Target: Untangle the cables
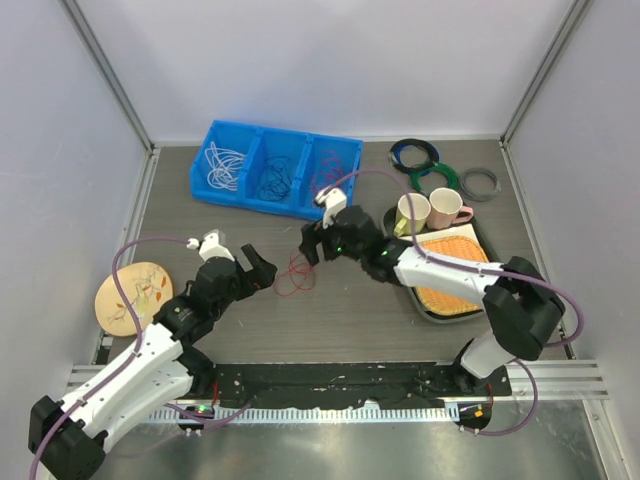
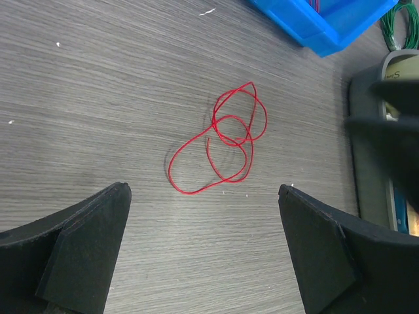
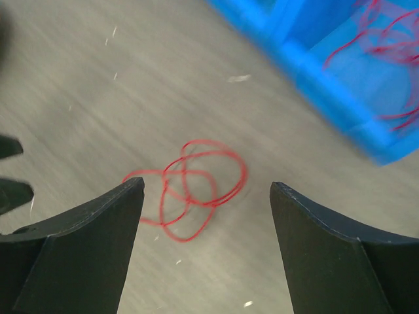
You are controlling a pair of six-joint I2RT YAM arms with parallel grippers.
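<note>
A thin red cable (image 1: 294, 274) lies in loose loops on the table between the two arms. It also shows in the left wrist view (image 2: 222, 140) and in the right wrist view (image 3: 193, 186). My left gripper (image 1: 262, 270) is open and empty just left of it. My right gripper (image 1: 310, 243) is open and empty just above it, over the table. White cables (image 1: 226, 167), dark blue cables (image 1: 273, 178) and more red cables (image 1: 330, 175) lie in separate compartments of the blue bin (image 1: 205, 185) at the back.
Green, black and grey coiled rings (image 1: 430, 165) lie at the back right. Two cups (image 1: 430, 210) stand on a dark tray (image 1: 425, 305) holding an orange mat. A round wooden plate (image 1: 132, 297) sits at the left edge.
</note>
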